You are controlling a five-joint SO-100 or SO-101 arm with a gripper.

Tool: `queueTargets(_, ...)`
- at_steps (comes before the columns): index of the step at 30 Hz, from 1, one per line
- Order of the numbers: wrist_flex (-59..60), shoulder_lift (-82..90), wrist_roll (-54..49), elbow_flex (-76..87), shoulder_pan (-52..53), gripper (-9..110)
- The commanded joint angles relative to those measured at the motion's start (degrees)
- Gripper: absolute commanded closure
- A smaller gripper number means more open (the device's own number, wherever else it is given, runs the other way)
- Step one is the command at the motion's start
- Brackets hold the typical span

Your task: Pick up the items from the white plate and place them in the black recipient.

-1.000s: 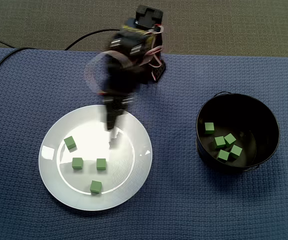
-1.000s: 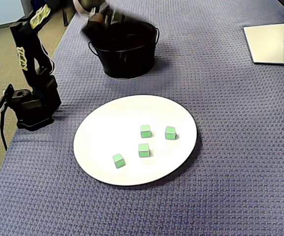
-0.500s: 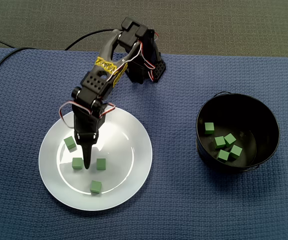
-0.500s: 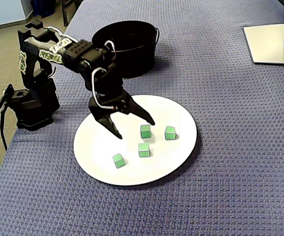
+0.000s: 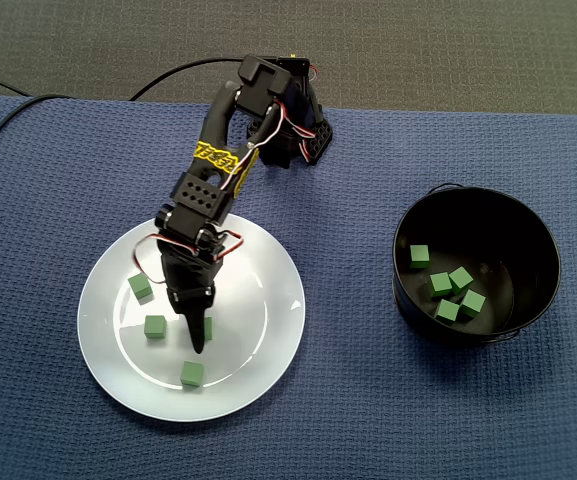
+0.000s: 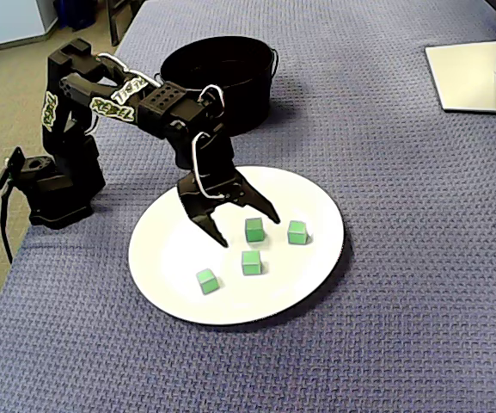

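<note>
Four green cubes on white plate

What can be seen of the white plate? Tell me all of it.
The white plate is round, glossy and shallow, lying flat on the blue woven cloth. Four green cubes sit on it, apart from each other. The open pincer hangs over it, straddling one cube; contact is unclear.
</note>
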Motion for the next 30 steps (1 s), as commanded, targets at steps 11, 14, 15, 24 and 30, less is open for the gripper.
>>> queueTargets(11,-1.3,0.0,1.9,-3.6,-2.7,69)
queueTargets(14,-2.5,-0.5,1.9,-3.6,-2.8,70)
queueTargets(15,-2.9,-0.6,2.0,-3.6,-2.8,70)
queueTargets(24,-3.9,-0.5,2.5,-2.8,-3.4,80)
queueTargets(30,-4.5,0.5,3.0,-1.1,-4.1,100)
